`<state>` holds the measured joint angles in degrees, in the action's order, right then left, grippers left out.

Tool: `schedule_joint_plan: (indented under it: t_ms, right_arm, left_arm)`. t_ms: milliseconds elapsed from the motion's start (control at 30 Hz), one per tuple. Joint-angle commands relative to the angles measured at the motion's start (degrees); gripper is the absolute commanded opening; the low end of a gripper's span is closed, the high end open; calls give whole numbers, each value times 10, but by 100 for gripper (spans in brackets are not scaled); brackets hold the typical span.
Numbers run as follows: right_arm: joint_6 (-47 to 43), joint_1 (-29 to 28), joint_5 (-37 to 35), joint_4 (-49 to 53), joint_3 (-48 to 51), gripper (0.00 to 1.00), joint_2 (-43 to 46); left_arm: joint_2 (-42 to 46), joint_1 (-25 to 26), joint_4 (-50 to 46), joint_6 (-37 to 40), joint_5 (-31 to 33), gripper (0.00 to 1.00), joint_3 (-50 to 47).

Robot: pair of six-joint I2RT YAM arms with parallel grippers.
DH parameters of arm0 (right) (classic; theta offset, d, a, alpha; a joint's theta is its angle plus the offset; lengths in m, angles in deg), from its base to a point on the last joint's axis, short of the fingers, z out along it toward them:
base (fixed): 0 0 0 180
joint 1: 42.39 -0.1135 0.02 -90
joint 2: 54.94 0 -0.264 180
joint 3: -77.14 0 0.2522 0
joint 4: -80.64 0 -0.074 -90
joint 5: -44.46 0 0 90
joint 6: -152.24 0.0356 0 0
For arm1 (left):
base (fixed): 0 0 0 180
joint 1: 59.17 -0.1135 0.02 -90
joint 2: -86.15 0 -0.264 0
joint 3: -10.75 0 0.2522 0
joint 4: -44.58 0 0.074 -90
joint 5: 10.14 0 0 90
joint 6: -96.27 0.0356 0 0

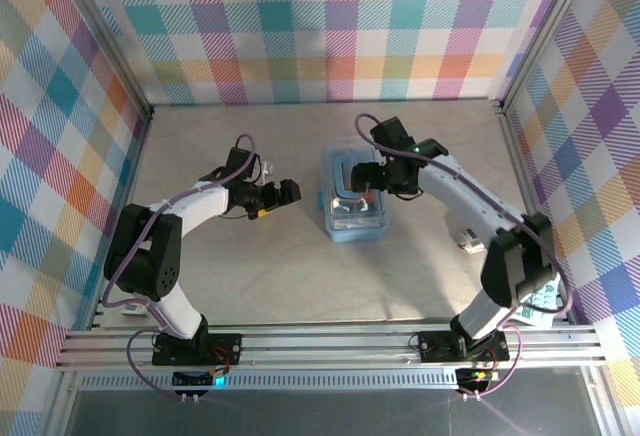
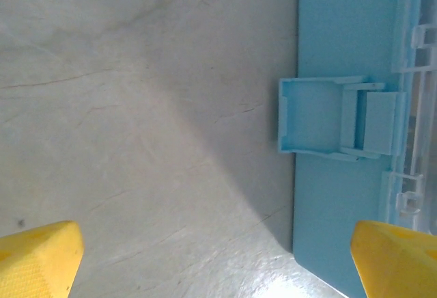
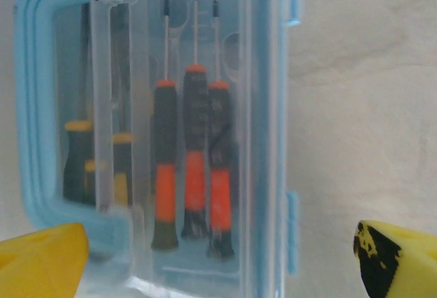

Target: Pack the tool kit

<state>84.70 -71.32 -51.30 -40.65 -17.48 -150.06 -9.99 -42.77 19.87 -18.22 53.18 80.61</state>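
**Two arms at the tool kit.** Left arm bent at the elbow, the left gripper [image 1: 275,196] tilted down, facing the case [image 1: 355,224] from just beside it, fingers wide apart and empty. Right arm reaches in from the right; the right gripper [image 1: 368,181] hangs over the case's far half, spread wide, gripping nothing. The case lies flat on the table [image 1: 250,276], long axis near to far. Under its clear lid, three orange-and-black screwdrivers [image 3: 194,154] lie parallel, tips together; the yellow-handled tools [image 3: 85,161] by the blue handle [image 3: 27,106] are blurred
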Motion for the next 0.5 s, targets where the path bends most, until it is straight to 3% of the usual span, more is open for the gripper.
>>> schedule_joint_plan:
  t_ms: [0,133,267,467]
  right_arm:
    - [-64,25,107,-39,-35,99,-42]
    - [-88,47,153,-34,-78,99,-97]
    - [-114,59,178,-9,-123,99,-137]
    - [-143,63,203,19,-172,99,-174]
  left_arm:
    - [15,2,196,-20,-54,100,-48]
    - [48,23,256,82,21,100,-106]
    - [75,85,145,254,154,100,-90]
    - [41,143,141,320,208,100,-76]
